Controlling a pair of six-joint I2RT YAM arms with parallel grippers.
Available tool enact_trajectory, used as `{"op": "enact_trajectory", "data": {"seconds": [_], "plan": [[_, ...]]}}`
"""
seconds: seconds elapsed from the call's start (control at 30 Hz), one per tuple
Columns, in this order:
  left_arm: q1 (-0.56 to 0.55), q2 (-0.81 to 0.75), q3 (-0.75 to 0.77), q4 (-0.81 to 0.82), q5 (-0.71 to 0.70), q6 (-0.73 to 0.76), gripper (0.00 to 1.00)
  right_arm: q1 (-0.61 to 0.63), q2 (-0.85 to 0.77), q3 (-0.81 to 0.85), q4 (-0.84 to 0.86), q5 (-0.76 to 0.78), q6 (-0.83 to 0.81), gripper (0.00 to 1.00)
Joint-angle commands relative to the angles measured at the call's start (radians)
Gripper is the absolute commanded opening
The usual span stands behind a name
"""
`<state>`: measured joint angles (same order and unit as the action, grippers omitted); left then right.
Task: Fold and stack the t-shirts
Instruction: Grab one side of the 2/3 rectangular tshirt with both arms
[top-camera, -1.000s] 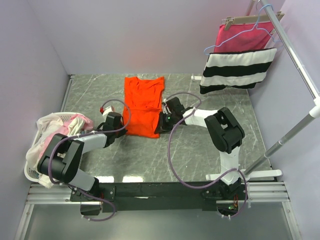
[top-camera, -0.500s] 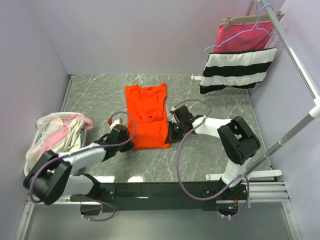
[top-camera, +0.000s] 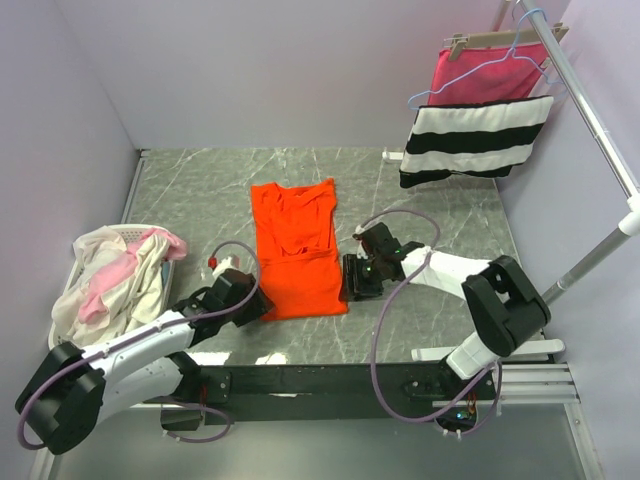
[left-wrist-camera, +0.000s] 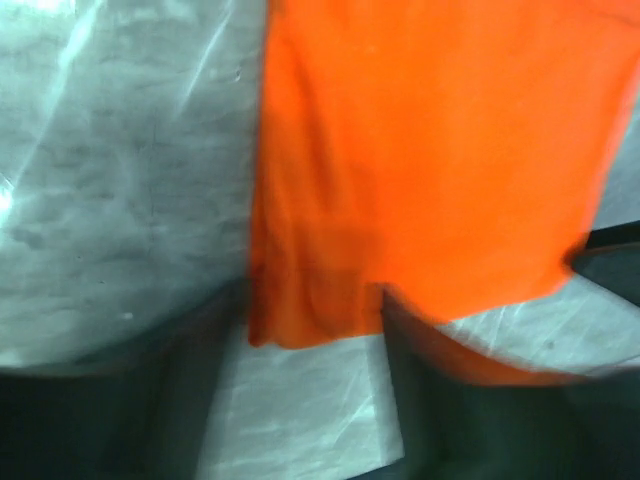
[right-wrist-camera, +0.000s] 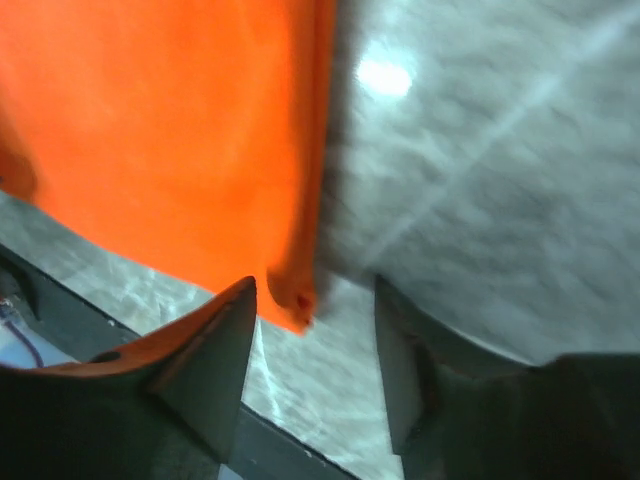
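T-shirts (top-camera: 115, 280), cream and pink, lie heaped in the basket (top-camera: 60, 348) at the surface's (top-camera: 200, 190) left edge. Left hand (top-camera: 256, 300), fingers apart, sits at the near left corner of the orange t-shirt (top-camera: 295, 250), which lies flat mid-surface. Right hand (top-camera: 352, 282), fingers apart too, sits at its near right corner. It looks half folded. Next, I think, both hands must pinch those corners and fold them up.

**Grey table (top-camera: 200, 195): 1 shirt (top-camera: 297, 250), 1 basket (top-camera: 68, 275)**

Marbled grey top. Orange shirt lies flat mid-table as a narrow strip, collar at far end. White basket sits at left edge, heaped w/ cream & pink cloth (top-camera: 120, 275).
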<state>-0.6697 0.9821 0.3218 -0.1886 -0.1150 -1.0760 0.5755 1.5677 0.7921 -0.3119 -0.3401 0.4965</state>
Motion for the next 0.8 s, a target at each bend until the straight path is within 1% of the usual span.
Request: {"op": "enact_trajectory", "data": {"seconds": [0.0,0.07,0.13,0.17,0.33,0.43,0.47,0.53,0.63,0.67,0.73,0.77], "plan": [[-0.007,-0.014,-0.020,-0.104,-0.043,-0.007,0.80,-0.011,-0.081,-0.040,-0.082,0.099,-0.024,0.63],[-0.008,-0.029,-0.032,-0.091,-0.032,-0.012,0.91,-0.016,-0.092,-0.050,-0.078,0.083,-0.023,0.64],[-0.008,-0.034,-0.039,-0.084,-0.025,-0.010,0.93,-0.017,-0.086,-0.060,-0.052,0.056,-0.012,0.65],[-0.010,-0.034,-0.043,-0.080,-0.014,-0.007,0.95,-0.017,-0.083,-0.073,-0.035,0.017,-0.009,0.65],[-0.008,-0.030,-0.069,-0.015,0.040,0.014,0.94,-0.014,-0.026,-0.106,0.071,-0.100,0.033,0.64],[-0.010,-0.022,-0.076,0.015,0.066,0.024,0.89,-0.014,0.001,-0.120,0.118,-0.140,0.056,0.63],[-0.008,-0.013,-0.078,0.020,0.072,0.027,0.85,-0.011,0.011,-0.120,0.125,-0.149,0.059,0.62],[-0.008,-0.002,-0.081,0.029,0.089,0.027,0.81,-0.006,0.032,-0.122,0.151,-0.178,0.066,0.61],[-0.008,0.013,-0.086,0.035,0.100,0.024,0.70,0.010,0.064,-0.114,0.160,-0.180,0.074,0.58],[-0.008,0.018,-0.087,0.037,0.101,0.024,0.60,0.015,0.072,-0.114,0.165,-0.180,0.074,0.57],[-0.010,0.020,-0.084,0.037,0.097,0.025,0.46,0.015,0.094,-0.113,0.177,-0.183,0.080,0.50],[-0.008,0.021,-0.082,0.037,0.095,0.025,0.32,0.015,0.100,-0.111,0.180,-0.181,0.080,0.47]]}}
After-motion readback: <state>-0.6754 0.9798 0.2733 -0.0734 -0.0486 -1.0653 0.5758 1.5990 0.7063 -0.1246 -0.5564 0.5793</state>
